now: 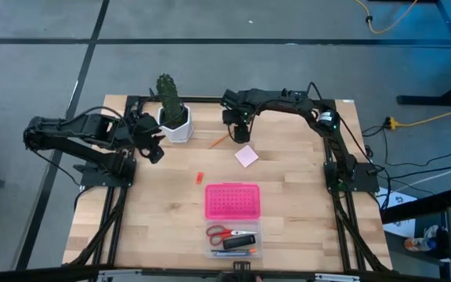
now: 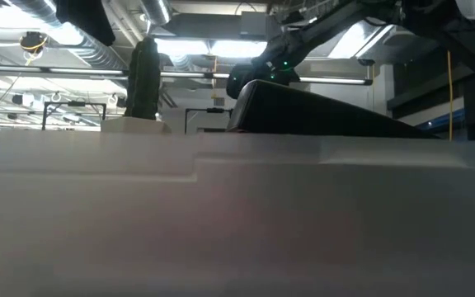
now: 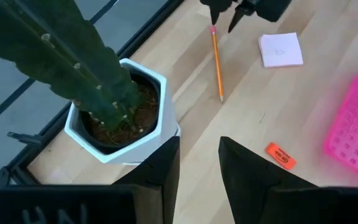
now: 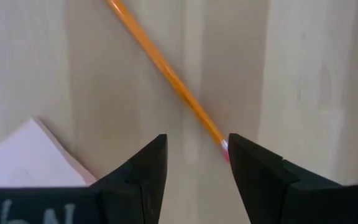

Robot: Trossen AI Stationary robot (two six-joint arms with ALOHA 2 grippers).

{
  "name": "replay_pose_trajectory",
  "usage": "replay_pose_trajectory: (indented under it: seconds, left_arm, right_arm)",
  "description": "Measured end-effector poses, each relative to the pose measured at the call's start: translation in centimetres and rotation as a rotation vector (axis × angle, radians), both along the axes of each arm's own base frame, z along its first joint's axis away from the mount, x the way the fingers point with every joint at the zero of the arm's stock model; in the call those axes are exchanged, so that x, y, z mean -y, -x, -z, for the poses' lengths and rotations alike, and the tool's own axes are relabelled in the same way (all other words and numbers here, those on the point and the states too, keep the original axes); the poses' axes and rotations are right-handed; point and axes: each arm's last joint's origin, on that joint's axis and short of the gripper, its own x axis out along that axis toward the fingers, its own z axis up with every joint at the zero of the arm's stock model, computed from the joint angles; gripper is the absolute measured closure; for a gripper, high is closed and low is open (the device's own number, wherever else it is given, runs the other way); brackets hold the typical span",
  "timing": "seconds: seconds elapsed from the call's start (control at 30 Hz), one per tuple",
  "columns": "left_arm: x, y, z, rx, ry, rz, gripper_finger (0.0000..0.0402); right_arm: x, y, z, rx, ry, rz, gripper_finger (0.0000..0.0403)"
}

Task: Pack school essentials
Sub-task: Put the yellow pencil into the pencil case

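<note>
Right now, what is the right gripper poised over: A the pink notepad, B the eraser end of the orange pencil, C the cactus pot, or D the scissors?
B: the right gripper hangs open with the orange pencil running to its pink eraser end between the fingertips.

Bare wooden table [image 1: 304,204] on the right half and down the left strip — open passage there. Far edge is crowded: green cactus in white hexagonal pot [image 1: 174,116] stands just beside the left gripper [image 1: 153,146], to one side of its straight path toward the thin orange pencil [image 1: 218,142]. Right gripper [image 1: 241,133], fingers parted, hangs over the pencil's eraser end, pale pink square notepad [image 1: 247,156] close by. Clear plastic box with dotted pink lid [image 1: 232,201] fills the near centre; tiny red-orange piece [image 1: 198,178] lies apart — reachable.
</note>
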Motion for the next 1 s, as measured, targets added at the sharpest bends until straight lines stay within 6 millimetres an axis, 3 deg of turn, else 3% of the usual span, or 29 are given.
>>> replay_pose_trajectory:
  seconds: [0.17,0.37,0.63,1.0]
  left_arm:
    - [0.0,-0.1,0.0,0.008,0.000,0.000,0.0297]
    - [0.0,-0.1,-0.1,0.015,0.001,0.000,0.0297]
    - [0.0,-0.2,-0.2,0.029,0.002,0.001,0.0297]
    - [0.0,-0.2,-0.2,0.028,0.002,0.001,0.0297]
  right_arm:
    - [1.2,0.5,0.4,-0.009,-0.004,0.014,0.0231]
    - [1.5,0.5,3.0,-0.103,-0.004,-0.036,0.0231]
    - [2.1,0.3,3.1,-0.090,0.061,-0.056,0.0231]
    - [3.0,0.7,4.5,-0.110,-0.014,-0.064,0.0231]
